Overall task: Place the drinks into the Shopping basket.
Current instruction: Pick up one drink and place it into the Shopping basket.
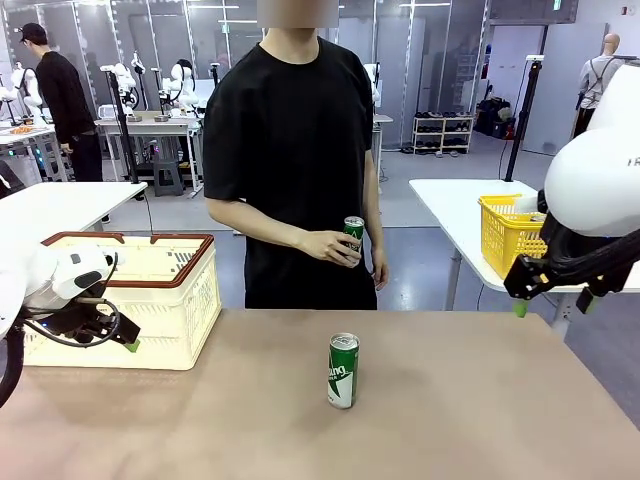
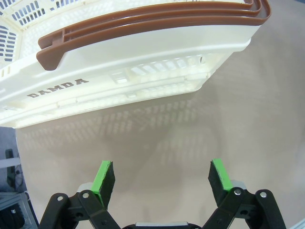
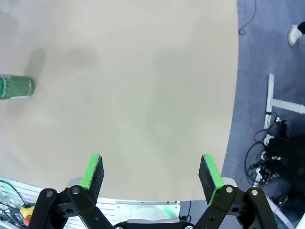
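Observation:
One green can (image 1: 343, 371) stands upright in the middle of the table; its end shows at the left edge of the right wrist view (image 3: 15, 87). The person across the table holds a second green can (image 1: 353, 232) in one hand at waist height. The cream Shopping basket (image 1: 190, 300) with its brown rim sits at the table's left, marked "DAMDA" in the left wrist view (image 2: 143, 67). My left gripper (image 1: 130, 343) hangs just in front of the basket, open and empty (image 2: 162, 176). My right gripper (image 1: 551, 306) hovers over the table's right edge, open and empty (image 3: 152, 174).
A yellow mesh basket (image 1: 508, 232) stands on a separate white table behind my right arm. The person stands close to the far edge at the middle. Bare tabletop lies between the can and both grippers. Floor and cables show past the table's right edge.

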`<action>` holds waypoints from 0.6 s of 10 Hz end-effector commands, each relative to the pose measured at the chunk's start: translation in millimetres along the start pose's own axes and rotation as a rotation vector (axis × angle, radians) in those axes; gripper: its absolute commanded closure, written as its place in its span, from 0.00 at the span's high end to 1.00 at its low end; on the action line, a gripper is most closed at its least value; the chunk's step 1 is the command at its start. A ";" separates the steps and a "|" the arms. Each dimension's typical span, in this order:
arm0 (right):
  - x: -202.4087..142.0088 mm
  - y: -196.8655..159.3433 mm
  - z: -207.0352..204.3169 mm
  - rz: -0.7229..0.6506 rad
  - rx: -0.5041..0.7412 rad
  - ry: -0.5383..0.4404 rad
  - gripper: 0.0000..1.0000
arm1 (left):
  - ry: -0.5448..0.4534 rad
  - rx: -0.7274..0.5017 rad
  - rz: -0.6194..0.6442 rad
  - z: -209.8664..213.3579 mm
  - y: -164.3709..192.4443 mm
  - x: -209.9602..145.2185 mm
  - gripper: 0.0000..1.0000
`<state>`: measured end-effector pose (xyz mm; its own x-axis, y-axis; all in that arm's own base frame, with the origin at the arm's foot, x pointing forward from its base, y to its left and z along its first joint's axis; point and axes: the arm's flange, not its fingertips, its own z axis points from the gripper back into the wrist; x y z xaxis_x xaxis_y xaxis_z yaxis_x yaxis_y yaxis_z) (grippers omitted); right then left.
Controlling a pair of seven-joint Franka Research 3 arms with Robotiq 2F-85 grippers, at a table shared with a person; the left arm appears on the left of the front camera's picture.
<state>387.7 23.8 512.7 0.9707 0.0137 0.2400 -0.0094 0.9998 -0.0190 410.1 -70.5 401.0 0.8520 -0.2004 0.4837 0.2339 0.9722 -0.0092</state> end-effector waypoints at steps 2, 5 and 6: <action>-3.7 2.0 -3.0 -0.025 0.027 -0.007 1.00 | 0.001 -0.002 0.004 -0.8 1.8 0.0 1.00; -1.0 -1.4 -1.6 -0.006 0.002 0.004 1.00 | 0.001 -0.002 0.004 -0.8 1.8 0.0 1.00; -1.0 -1.4 -1.6 -0.006 0.002 0.004 1.00 | 0.000 0.000 0.000 0.0 0.0 0.0 1.00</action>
<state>386.7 24.2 509.7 0.9722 0.0061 0.2343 -0.0040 0.9999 -0.0094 410.1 -70.6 401.0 0.8519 -0.2008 0.4837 0.2343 0.9721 -0.0090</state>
